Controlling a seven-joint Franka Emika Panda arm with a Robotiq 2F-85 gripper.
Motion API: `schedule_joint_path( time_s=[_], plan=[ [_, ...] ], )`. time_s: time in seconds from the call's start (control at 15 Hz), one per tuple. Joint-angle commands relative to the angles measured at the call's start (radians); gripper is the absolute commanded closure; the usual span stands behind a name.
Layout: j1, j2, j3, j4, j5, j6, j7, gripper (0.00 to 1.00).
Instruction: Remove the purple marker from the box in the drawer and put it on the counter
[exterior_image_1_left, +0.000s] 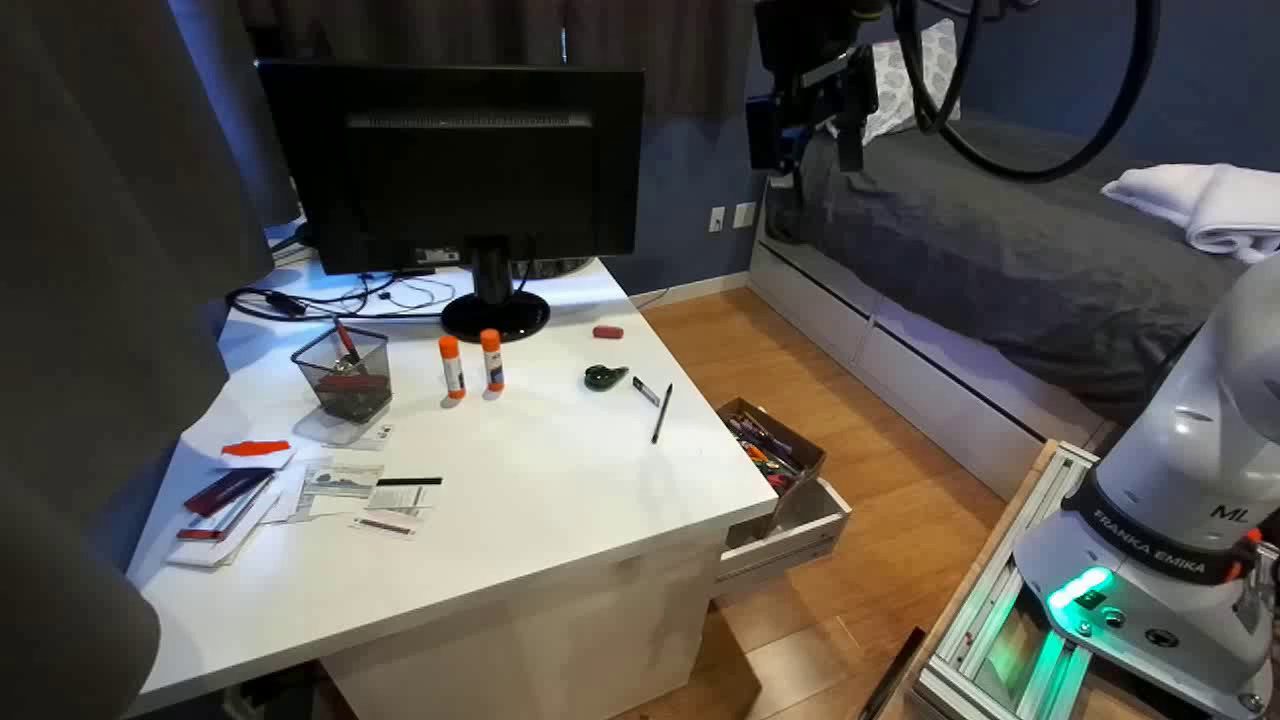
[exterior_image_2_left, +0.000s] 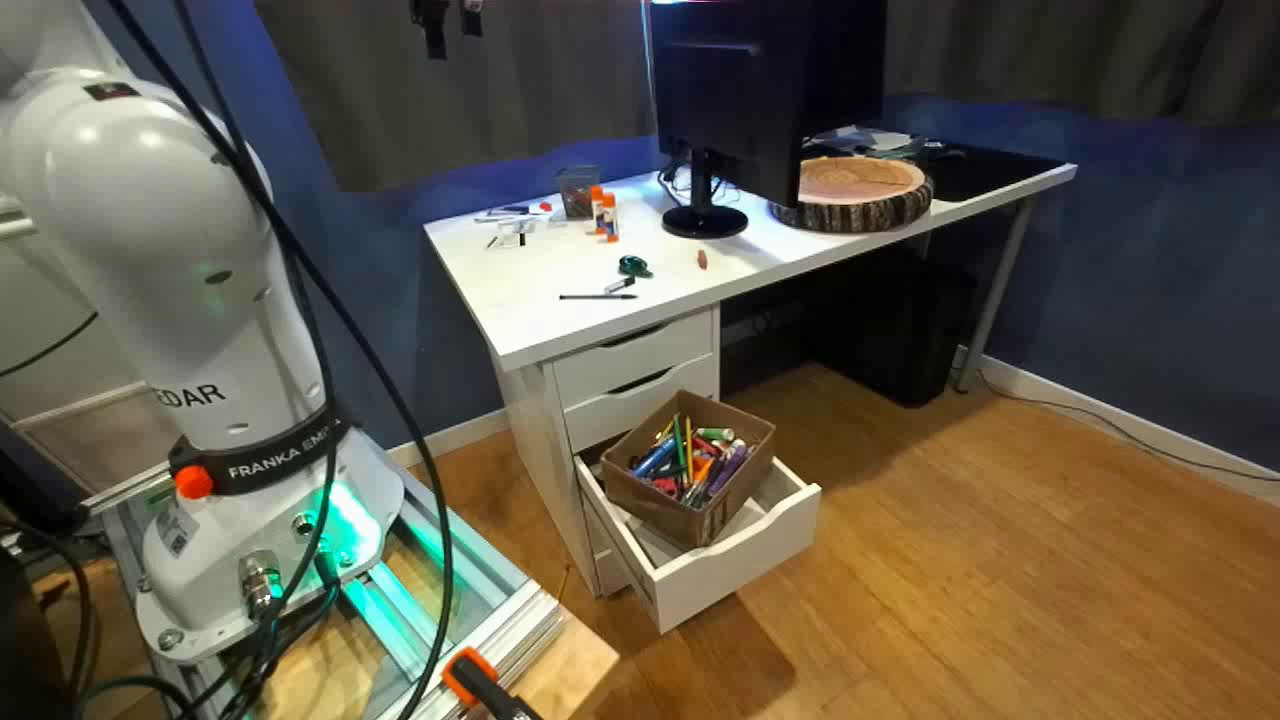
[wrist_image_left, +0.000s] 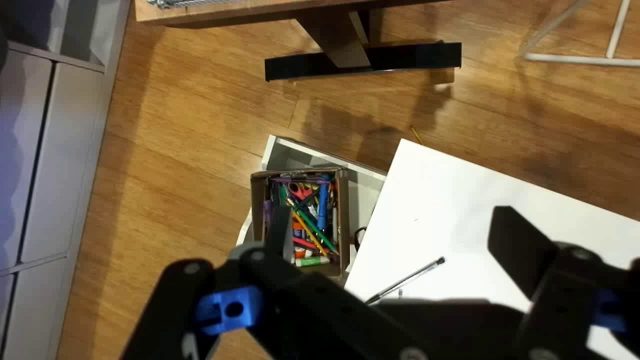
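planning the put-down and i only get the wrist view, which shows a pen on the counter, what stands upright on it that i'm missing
Observer: Two orange-capped glue sticks stand side by side on the counter, in both exterior views.
Operator: noted, and what's under its edge, my view only looks down on it
Observer: In an exterior view, two shut drawers sit above the open drawer, so lifting well up before crossing over is probably wise.
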Motion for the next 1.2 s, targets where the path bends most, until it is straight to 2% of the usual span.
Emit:
schedule_joint_path(
  time_s=[0.0, 0.67, 0.8, 1.0, 1.13],
  plan=[
    [0.035, 0.005, -0.031, 0.003, -0.007, -0.003, 0.008, 0.0],
    [0.035, 0.005, -0.031, 0.003, -0.007, -0.003, 0.008, 0.0],
    [0.023, 0.075, -0.054, 0.043, -0.016, -0.017, -0.016, 0.0],
    [0.003, 0.147, -0.104, 0.037, -0.063, 0.029, -0.026, 0.0],
    [0.001, 0.2, -0.148, 0.02, -0.087, 0.086, -0.086, 0.0]
  ],
)
